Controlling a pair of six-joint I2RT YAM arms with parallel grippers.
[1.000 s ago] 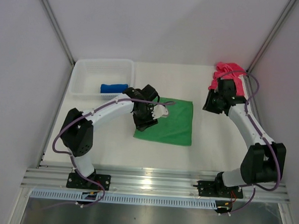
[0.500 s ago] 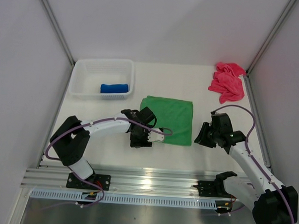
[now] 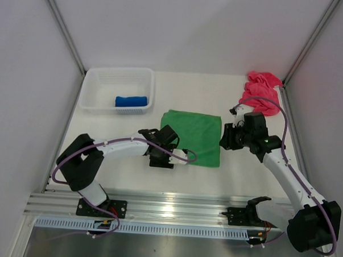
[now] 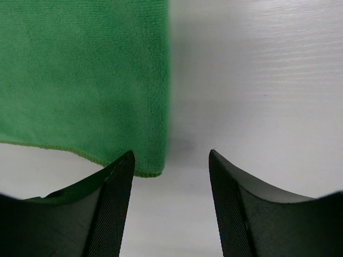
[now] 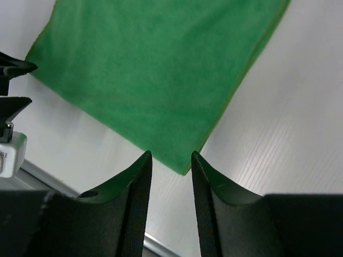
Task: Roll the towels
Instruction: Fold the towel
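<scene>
The green towel (image 3: 195,134) lies flat in the middle of the table. My left gripper (image 3: 161,159) is open and empty at its near left corner; in the left wrist view (image 4: 171,160) the towel's corner (image 4: 153,166) lies just inside the left finger. My right gripper (image 3: 225,139) is open and empty above the towel's right edge; in the right wrist view (image 5: 171,158) a towel corner (image 5: 182,163) shows between the fingers. The pink towel (image 3: 261,90) lies crumpled at the far right. The blue towel (image 3: 130,101) lies rolled in the basket.
The white plastic basket (image 3: 99,80) stands at the far left. Booth walls close in the table on the left, right and back. A metal rail runs along the near edge, with both arm bases on it. The left arm's wrist shows in the right wrist view (image 5: 8,144).
My right arm left the pink towel, swung toward the near edge, then came back to the green towel's right edge. My left gripper came down at the towel's near left corner. The towel now lies flat.
</scene>
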